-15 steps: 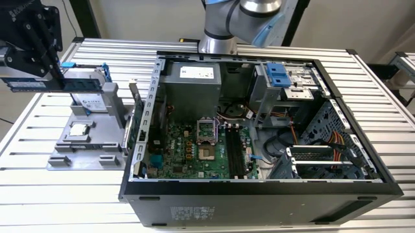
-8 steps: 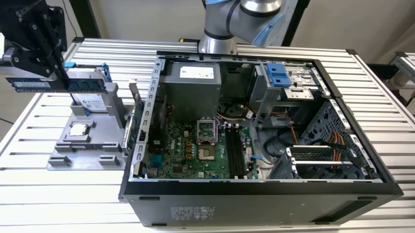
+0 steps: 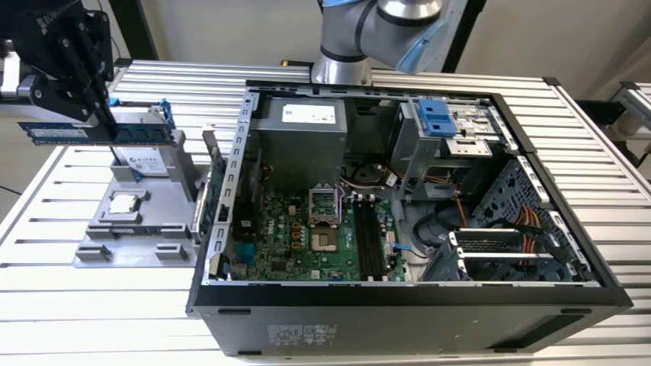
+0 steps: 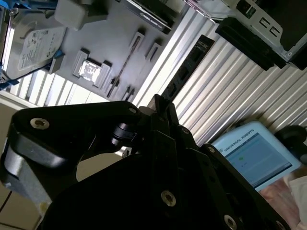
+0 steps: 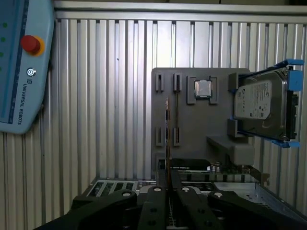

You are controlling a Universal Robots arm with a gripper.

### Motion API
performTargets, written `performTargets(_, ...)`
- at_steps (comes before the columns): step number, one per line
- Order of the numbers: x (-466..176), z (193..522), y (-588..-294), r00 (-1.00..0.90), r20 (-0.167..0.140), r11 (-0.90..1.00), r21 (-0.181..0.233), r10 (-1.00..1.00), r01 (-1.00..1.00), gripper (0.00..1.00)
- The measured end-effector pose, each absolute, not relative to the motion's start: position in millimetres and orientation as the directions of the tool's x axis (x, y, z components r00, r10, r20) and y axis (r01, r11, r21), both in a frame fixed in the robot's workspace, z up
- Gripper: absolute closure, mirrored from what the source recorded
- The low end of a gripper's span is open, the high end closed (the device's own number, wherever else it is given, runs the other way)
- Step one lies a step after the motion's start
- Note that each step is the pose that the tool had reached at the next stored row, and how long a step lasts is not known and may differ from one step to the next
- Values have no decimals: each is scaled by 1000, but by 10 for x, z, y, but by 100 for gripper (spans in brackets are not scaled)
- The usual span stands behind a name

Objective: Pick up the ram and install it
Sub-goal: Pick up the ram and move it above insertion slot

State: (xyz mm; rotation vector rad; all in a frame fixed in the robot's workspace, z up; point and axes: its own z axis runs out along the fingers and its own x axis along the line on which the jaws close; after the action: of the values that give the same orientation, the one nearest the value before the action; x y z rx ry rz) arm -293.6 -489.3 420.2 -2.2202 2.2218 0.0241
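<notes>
The end effector (image 3: 102, 126) runs off the exterior view's left and top edges; one finger covers a strip of the ram (image 3: 56, 133). The arm (image 3: 376, 30) is cut by the top edge. In the first wrist view the ram's near end is buried between the fingers, and the teach pendant (image 5: 19, 62) is cropped.

Fingers (image 5: 157, 211) pinched shut, high aloft.
</notes>
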Motion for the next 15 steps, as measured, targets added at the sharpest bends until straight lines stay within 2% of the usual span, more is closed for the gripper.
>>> performTargets(15,-2798,4201,-4893,-1,-11,1,10,-1000,-1000,100)
